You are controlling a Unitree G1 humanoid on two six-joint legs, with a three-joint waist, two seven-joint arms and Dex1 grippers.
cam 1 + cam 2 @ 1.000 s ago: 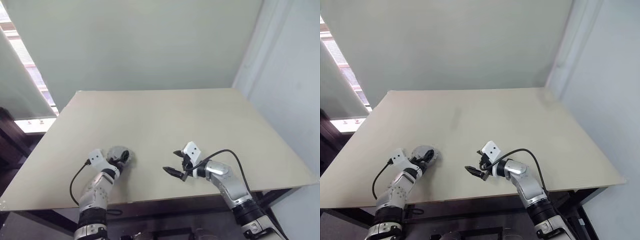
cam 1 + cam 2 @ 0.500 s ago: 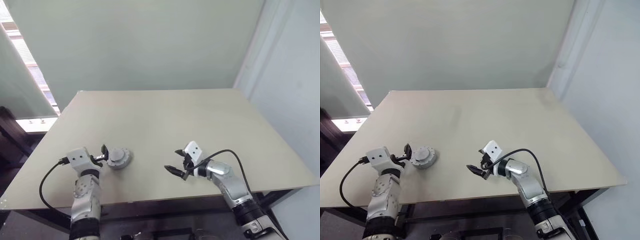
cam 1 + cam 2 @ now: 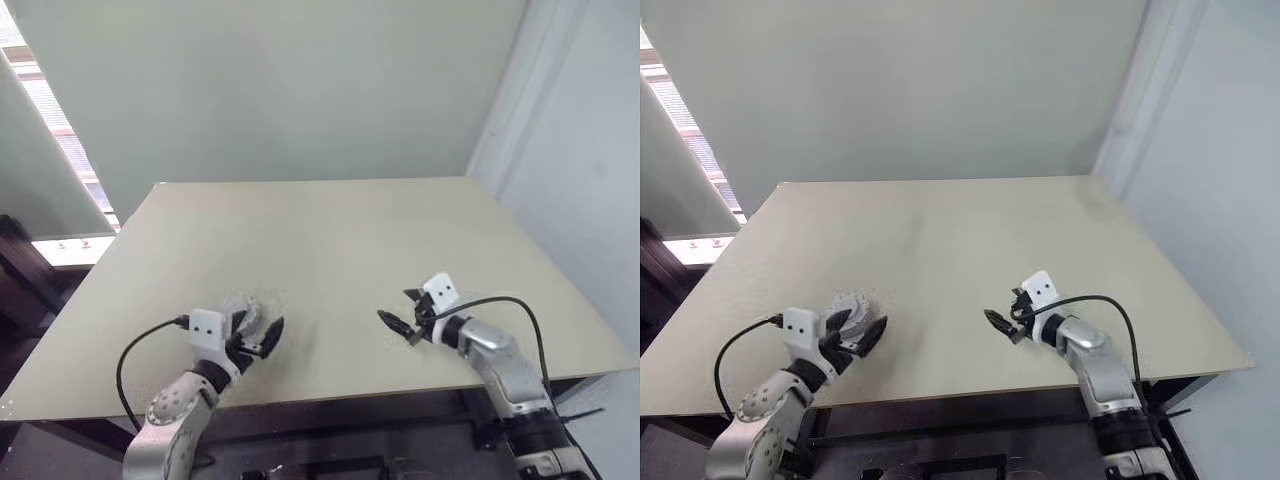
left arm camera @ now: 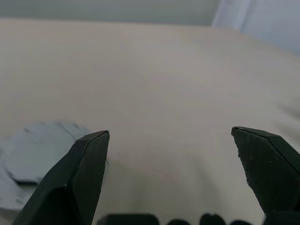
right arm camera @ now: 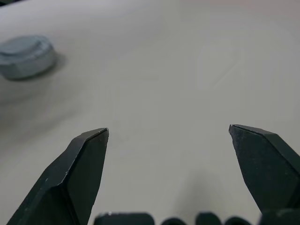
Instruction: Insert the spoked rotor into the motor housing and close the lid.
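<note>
A low round grey puck (image 3: 238, 303) lies on the table's (image 3: 330, 240) near left part. It looks like the lid (image 5: 24, 50) seated on the motor housing (image 5: 28, 65). The spoked rotor is hidden. My left gripper (image 3: 255, 332) hovers open just in front of the puck, partly covering it, with nothing between its fingers. In the left wrist view the puck (image 4: 33, 150) sits beside one fingertip (image 4: 91, 150). My right gripper (image 3: 397, 308) stands open and empty at the near right, well apart from the puck.
The beige table ends close in front of both grippers (image 3: 330, 390) and at the right (image 3: 560, 280). A pale wall (image 3: 300, 90) stands behind the far edge. A window with blinds (image 3: 50, 130) is at the left.
My left gripper has swung from the puck's left side to its near side and lifted, staying open. My right gripper has moved to the right, away from the puck. The puck has not moved.
</note>
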